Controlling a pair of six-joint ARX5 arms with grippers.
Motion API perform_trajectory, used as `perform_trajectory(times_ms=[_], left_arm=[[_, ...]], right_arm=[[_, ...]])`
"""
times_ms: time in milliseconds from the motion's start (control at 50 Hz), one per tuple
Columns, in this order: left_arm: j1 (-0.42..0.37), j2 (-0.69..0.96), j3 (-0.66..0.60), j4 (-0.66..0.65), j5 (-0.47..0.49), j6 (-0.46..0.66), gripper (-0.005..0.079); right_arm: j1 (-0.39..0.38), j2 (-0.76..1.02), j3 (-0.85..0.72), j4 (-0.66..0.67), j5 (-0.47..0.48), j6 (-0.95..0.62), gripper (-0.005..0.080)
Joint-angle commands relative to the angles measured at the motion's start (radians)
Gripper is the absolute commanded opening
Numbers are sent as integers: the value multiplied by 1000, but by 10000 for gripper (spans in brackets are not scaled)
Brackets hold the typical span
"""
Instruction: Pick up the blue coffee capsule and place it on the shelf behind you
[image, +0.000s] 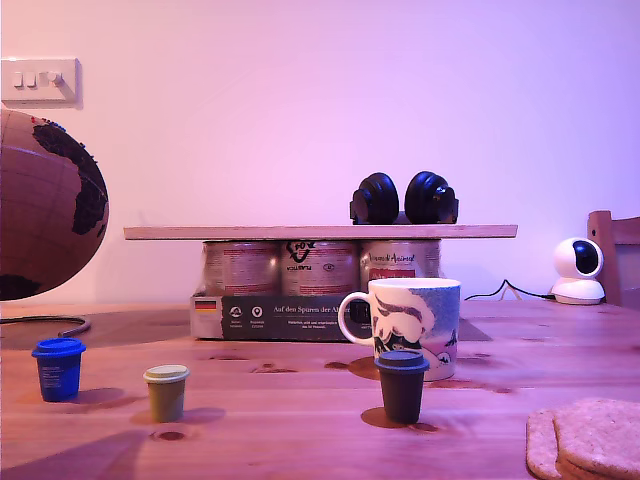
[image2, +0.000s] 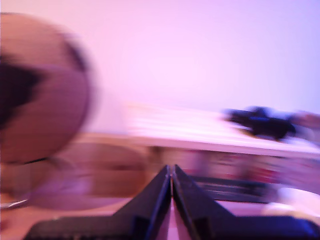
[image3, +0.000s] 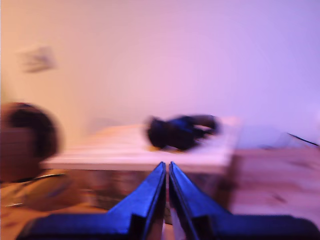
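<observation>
small bright-blue coffee capsule (image: 58, 368) — wider rimmed lid — upright on table (image: 300, 430).

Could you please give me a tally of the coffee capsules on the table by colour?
Blue: 1, the blue coffee capsule
Olive-green: 1, the green capsule
Dark brown with a bluish lid: 1, the brown capsule
Total: 3

Matt plastic blue coffee capsule (image: 58, 367) on grained wooden tabletop (image: 300, 420); pale wood shelf (image: 320, 232) over shiny tin cans (image: 320, 266).
</observation>
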Motion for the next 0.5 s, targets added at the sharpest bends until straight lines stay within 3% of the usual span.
perform_trajectory(times_ms=[0, 260, 480], left_arm=[[-3, 11, 45, -59, 51, 0, -19], [-14, 137, 76, -265, 248, 71, -19], [-51, 222, 83, -283, 233, 127, -19]], right_arm=[[-2, 2, 33, -13, -23, -2, -12], [-2, 2, 51, -109, -99, -72, -12], [-2, 27, 51, -289, -79, -86, -12]])
